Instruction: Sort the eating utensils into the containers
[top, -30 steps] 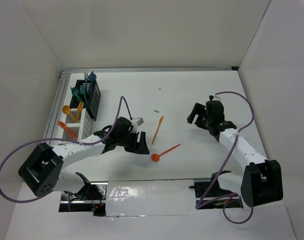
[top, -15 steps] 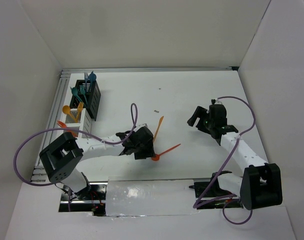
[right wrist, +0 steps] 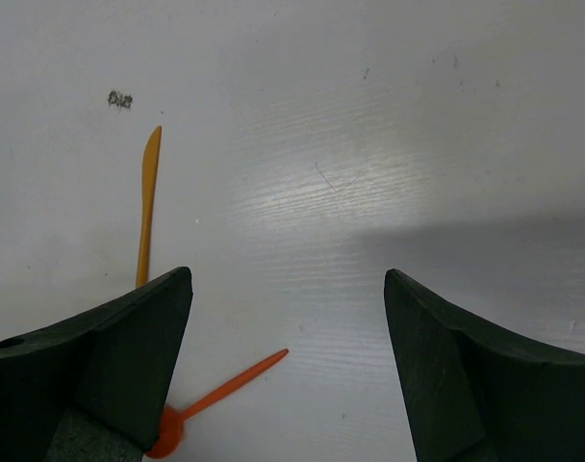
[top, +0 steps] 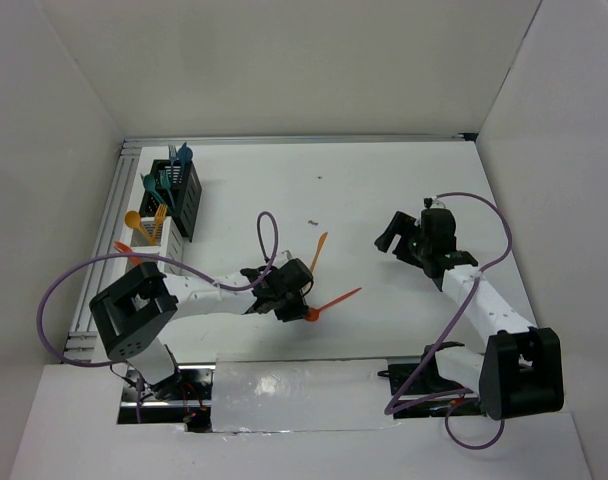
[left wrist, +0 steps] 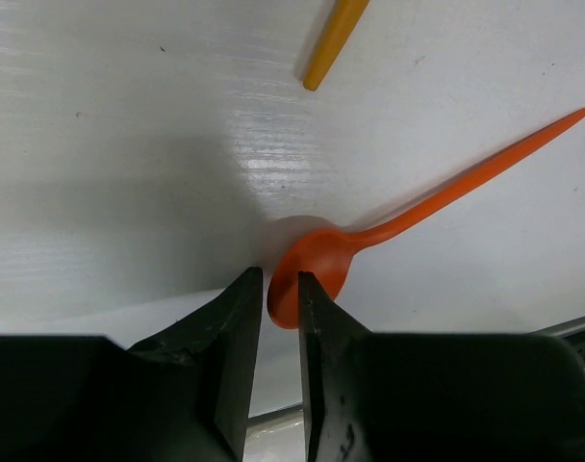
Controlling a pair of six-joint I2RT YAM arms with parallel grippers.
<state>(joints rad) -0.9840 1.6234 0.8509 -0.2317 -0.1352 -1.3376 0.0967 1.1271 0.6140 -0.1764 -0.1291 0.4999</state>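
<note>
An orange spoon (top: 334,301) lies on the white table near the middle. My left gripper (top: 302,306) is down at its bowl. In the left wrist view the gripper (left wrist: 279,281) has its jaws closed to a narrow gap on the edge of the spoon's bowl (left wrist: 312,274). The spoon still rests on the table. An orange knife (top: 317,257) lies just behind it, and its tip shows in the left wrist view (left wrist: 336,38). My right gripper (top: 389,232) is open and empty to the right; its wrist view shows the knife (right wrist: 148,207) and the spoon (right wrist: 225,385). The black mesh bin (top: 187,200) holds teal utensils, and the white bins (top: 156,245) hold orange ones.
A metal rail frame (top: 108,240) runs along the left edge beside the bins. A small dark speck (top: 311,222) lies behind the knife. A shiny taped strip (top: 304,392) covers the table's near edge between the arm bases. White walls enclose the table.
My left gripper has come down to the spoon's bowl and narrowed its jaws on it. The right arm has barely moved.
</note>
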